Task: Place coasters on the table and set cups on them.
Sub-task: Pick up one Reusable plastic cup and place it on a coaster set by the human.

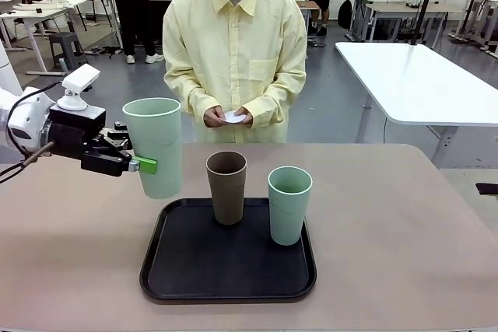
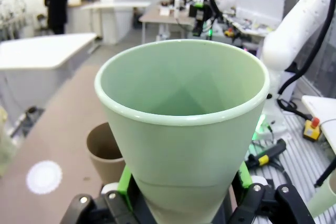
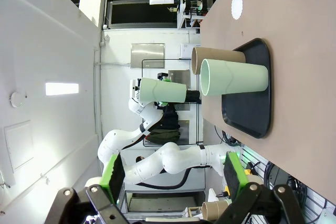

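The black tray (image 1: 187,270) on the tan table (image 1: 405,239) held a brown cup (image 1: 226,186) and a mint green cup (image 1: 289,204), both upright and empty. My left gripper (image 1: 146,165) pinched a second mint cup (image 1: 154,141) (matte, tapered, also empty) aloft near the tray's left edge; my right gripper (image 3: 174,177) stood spread, and one lacy coaster (image 2: 44,177) lay on the table.

A tray (image 1: 194,270) lies on the desk (image 1: 405,223). On the tray's back half stand a left cup (image 1: 226,186) and, just right of it, a right cup (image 1: 289,204). A third cup (image 1: 154,141) hangs over the tray's back left corner, between the left gripper's (image 1: 149,163) fingers. A coaster (image 2: 44,176) lies on the desk off the tray. Beyond the tray a person (image 1: 233,44) holds a second coaster (image 1: 233,117).
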Motion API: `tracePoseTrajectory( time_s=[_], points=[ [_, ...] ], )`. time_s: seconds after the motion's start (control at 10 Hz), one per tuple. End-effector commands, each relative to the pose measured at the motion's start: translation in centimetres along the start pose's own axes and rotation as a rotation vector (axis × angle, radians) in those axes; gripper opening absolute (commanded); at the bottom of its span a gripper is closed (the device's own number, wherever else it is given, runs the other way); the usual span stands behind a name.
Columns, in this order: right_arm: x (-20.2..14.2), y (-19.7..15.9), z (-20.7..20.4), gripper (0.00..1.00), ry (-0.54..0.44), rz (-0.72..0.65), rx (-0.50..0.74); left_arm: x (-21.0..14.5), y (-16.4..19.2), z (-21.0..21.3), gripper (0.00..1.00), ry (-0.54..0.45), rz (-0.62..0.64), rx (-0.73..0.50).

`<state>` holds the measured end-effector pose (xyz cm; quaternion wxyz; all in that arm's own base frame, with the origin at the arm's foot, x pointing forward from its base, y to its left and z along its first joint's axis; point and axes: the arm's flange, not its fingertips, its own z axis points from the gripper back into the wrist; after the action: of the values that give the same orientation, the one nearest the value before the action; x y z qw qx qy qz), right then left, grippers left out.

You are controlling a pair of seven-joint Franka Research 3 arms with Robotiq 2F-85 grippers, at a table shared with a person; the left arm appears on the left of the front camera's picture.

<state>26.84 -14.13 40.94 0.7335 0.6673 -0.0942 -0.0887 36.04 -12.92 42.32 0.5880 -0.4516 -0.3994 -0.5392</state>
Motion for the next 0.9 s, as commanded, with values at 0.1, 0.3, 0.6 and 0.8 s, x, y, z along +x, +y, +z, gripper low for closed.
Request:
tracePoseTrajectory(
  time_s=[0.1, 0.3, 0.6, 0.8],
  points=[
    [0.0, 0.0, 0.1, 1.00, 0.000, 0.004, 0.011, 2.3, 0.3, 0.3, 0.85, -0.001, -0.009, 0.036],
    [0.0, 0.0, 0.1, 1.00, 0.000, 0.004, 0.011, 5.9, 1.2, 0.3, 0.85, 0.018, -0.046, 0.101],
    [0.0, 0.0, 0.1, 1.00, 0.000, 0.004, 0.011, 8.1, 6.6, 0.6, 0.85, -0.004, -0.032, 0.118],
    [0.0, 0.0, 0.1, 1.00, 0.000, 0.004, 0.011, 8.6, 11.2, 1.2, 0.85, -0.042, -0.057, 0.108]
  ],
)
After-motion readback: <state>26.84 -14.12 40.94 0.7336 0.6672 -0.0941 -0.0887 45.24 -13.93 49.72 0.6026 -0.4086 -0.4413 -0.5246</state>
